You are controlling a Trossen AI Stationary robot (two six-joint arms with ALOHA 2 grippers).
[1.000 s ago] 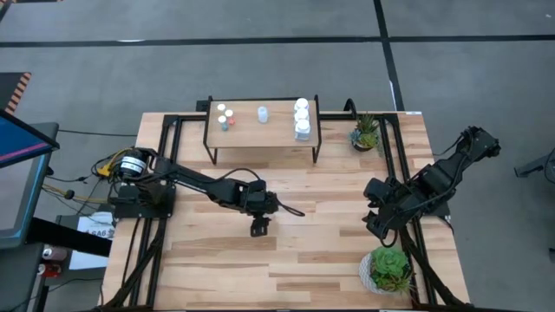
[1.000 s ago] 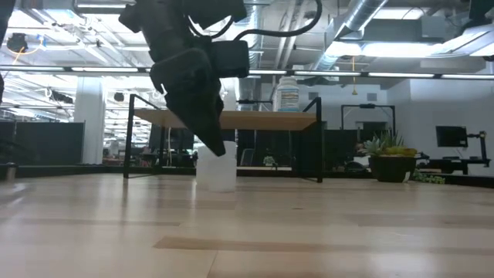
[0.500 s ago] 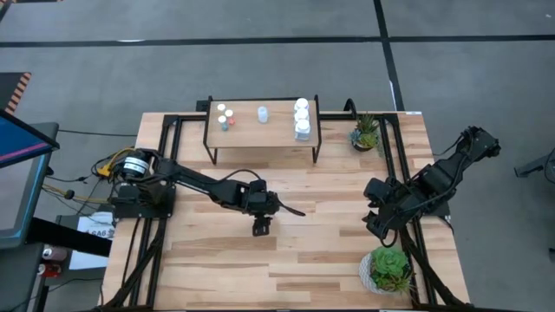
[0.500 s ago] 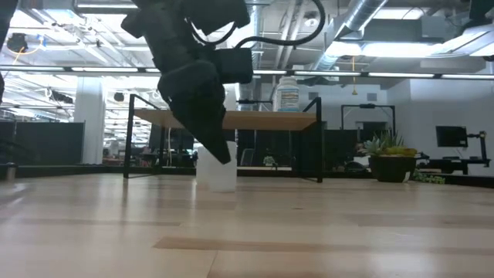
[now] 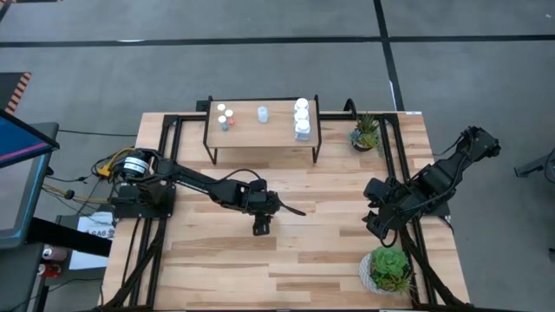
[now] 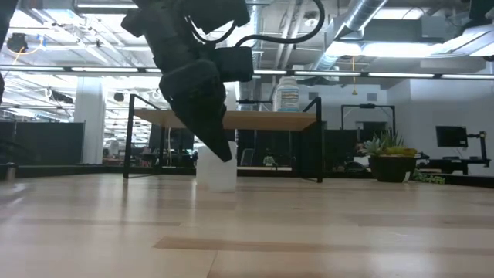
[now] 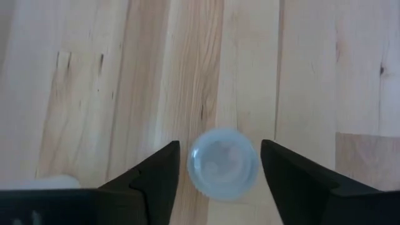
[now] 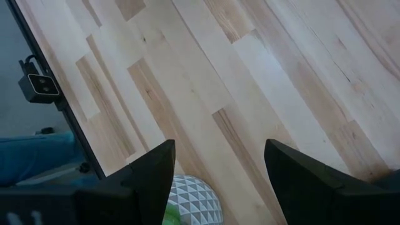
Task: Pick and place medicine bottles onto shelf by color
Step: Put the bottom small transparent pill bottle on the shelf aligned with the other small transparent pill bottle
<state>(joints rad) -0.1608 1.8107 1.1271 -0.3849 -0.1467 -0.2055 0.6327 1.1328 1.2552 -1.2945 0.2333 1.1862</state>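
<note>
Fingers, left gripper (image 7: 220,164): spread to either side of a pale-blue bottle (image 7: 222,164), a narrow gap showing on each side; no contact can be made out.
Left gripper position: reaching down at the middle of the surface (image 5: 329,251), in front of the shelf (image 5: 277,130).
Fingers, right gripper (image 8: 219,164): parted wide, nothing between them, bare wood and part of a patterned white plant pot below.
Right arm: folded at the right edge of the surface, beside a potted plant (image 5: 388,268).
Bottle between the left fingers: upright on the wood, seen from above as a round translucent pale-blue cap with a ribbed rim.
Hidden: in the high view the gripper covers this bottle; in the low view the dark fingers overlap its top, leaving the whitish lower body (image 6: 218,174) visible.
Shelf contents: three small white-capped bottles (image 5: 225,115) at the left, one pale-blue bottle (image 5: 263,113) mid-board, white bottles (image 5: 301,119) in a row at the right.
Hard to make out: how many white bottles stand in that row.
</note>
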